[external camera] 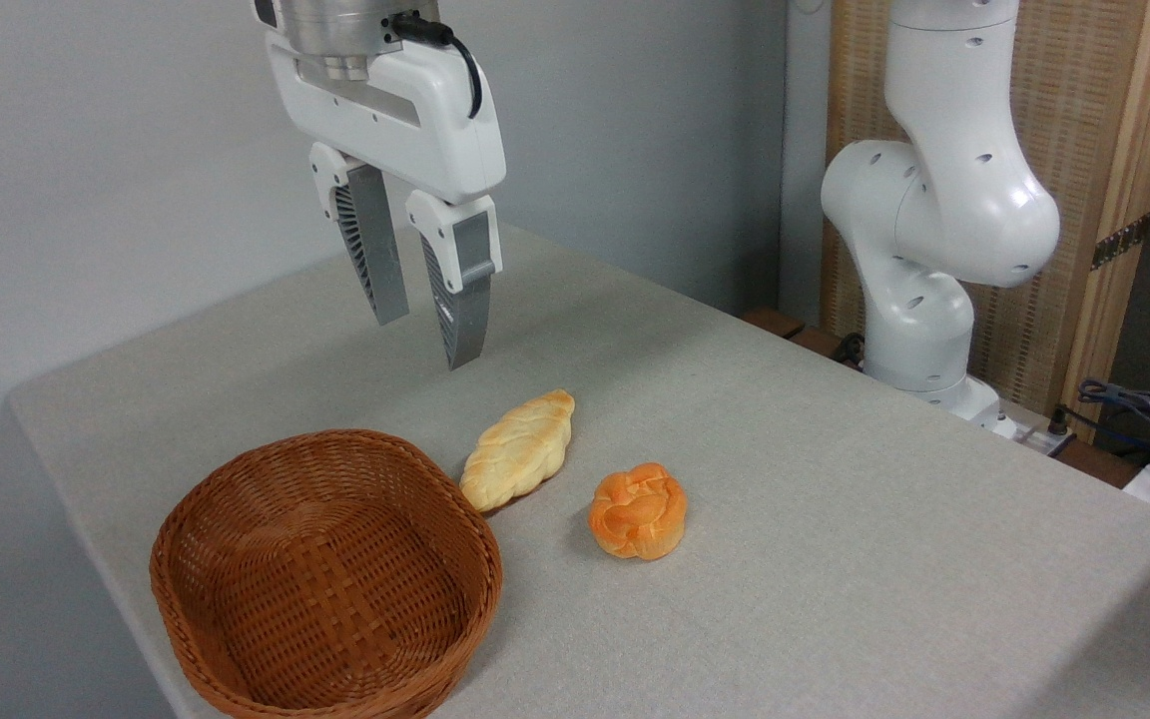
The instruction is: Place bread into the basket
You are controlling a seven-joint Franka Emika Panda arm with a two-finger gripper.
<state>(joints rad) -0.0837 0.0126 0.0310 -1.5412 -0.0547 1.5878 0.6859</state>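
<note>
2 baked items on the desk [835, 559], and the hand [425, 340] hovers above and left of them, fingers spread, holding nothing. Bread [518, 450] lies flat just right of the basket [236, 639], its near tip close to the rim. Risk: drift right and it grabs the orange bun [638, 510] instead, or a slanted pinch lets the loaf slip.

Woven wicker basket [325, 589] on matt grey cloth-covered table [835, 519]

Bread [519, 450] just right of basket [325, 574]
</note>
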